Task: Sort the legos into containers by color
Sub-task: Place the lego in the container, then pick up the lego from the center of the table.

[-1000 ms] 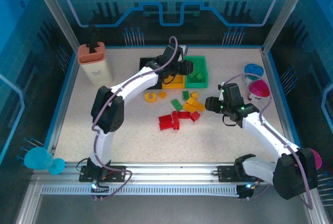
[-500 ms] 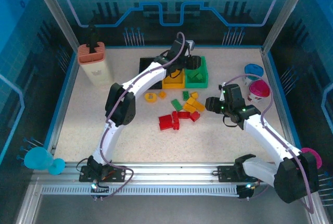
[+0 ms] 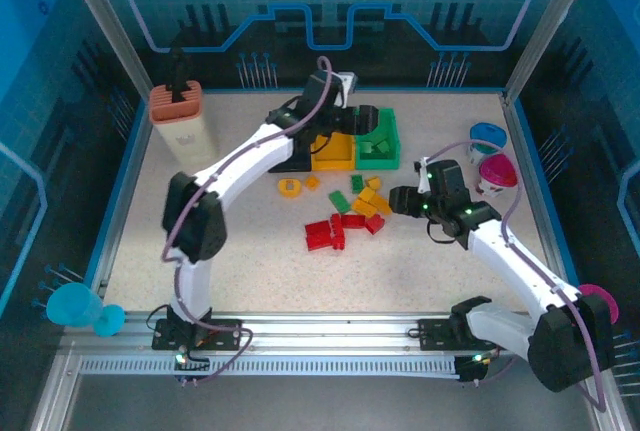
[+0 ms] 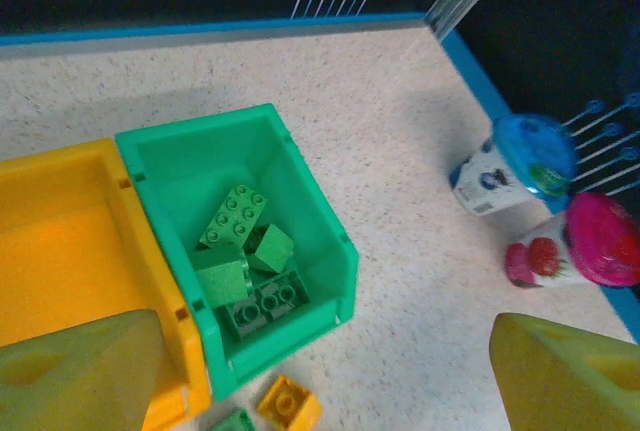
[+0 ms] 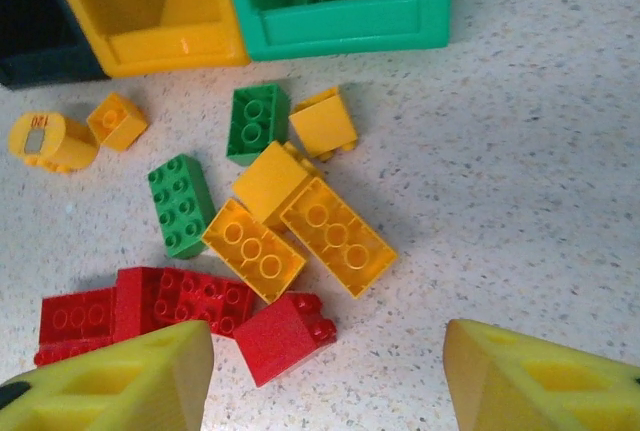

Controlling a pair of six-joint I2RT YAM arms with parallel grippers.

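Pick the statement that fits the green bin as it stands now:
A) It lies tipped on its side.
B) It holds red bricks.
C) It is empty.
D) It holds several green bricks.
D: the left wrist view looks down into the upright green bin and shows a handful of green bricks lying on its floor.

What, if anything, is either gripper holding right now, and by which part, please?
Nothing is held: the left gripper is open and empty above the green bin, the right gripper open over the loose bricks.
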